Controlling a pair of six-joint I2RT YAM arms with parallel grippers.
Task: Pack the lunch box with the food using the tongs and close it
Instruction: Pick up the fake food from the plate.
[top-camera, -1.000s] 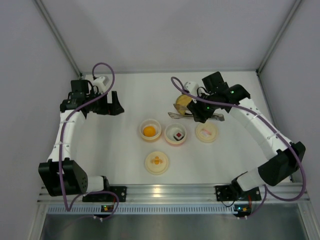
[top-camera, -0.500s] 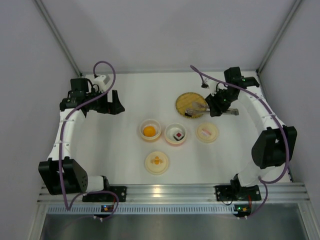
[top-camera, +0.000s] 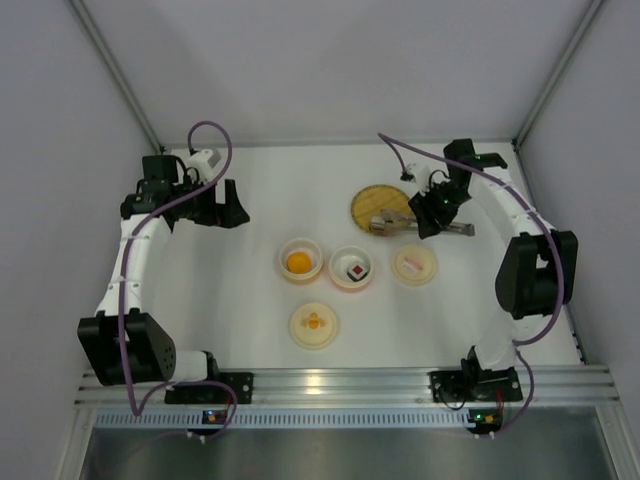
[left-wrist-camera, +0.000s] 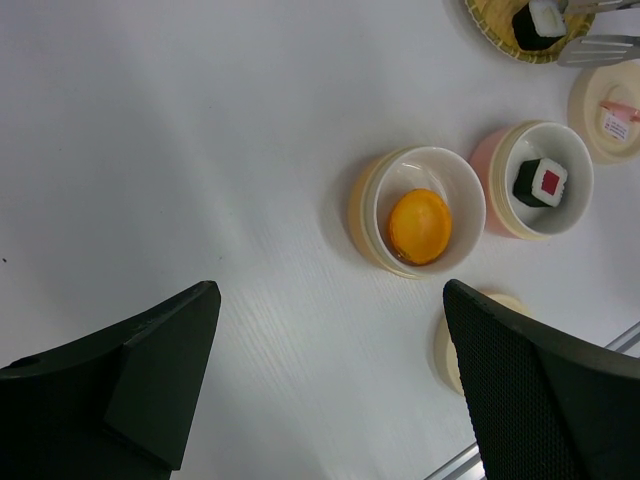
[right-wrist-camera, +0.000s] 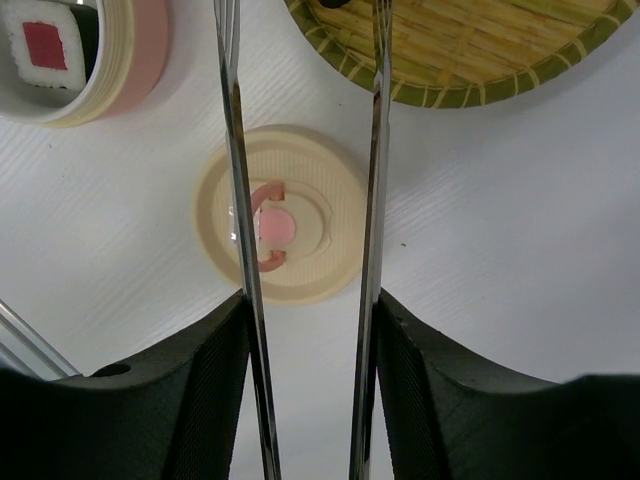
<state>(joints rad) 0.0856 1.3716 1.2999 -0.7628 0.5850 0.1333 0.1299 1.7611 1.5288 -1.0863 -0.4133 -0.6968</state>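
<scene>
My right gripper (top-camera: 432, 212) is shut on the silver tongs (top-camera: 400, 226), whose two arms (right-wrist-camera: 232, 150) run forward between its fingers (right-wrist-camera: 215, 385). The tongs' tips (left-wrist-camera: 600, 48) reach over the edge of a bamboo plate (top-camera: 372, 200), next to a dark-wrapped sushi piece (left-wrist-camera: 532, 22). I cannot tell whether they touch it. The lunch box shows as two small round bowls. The yellow bowl (top-camera: 288, 250) holds an orange ball (left-wrist-camera: 420, 226). The pink bowl (top-camera: 352, 284) holds a sushi piece (left-wrist-camera: 540, 180) with a red centre. My left gripper (top-camera: 215, 208) hangs open at the far left, empty.
Two cream lids lie off the bowls. One with a pink mark (top-camera: 413, 264) lies under the tongs in the right wrist view (right-wrist-camera: 300, 270). One with an orange mark (top-camera: 314, 325) lies nearer the arms' bases. Grey walls enclose the white table (top-camera: 250, 300).
My right arm has come down and slightly right with the tongs. The left arm has not moved.
</scene>
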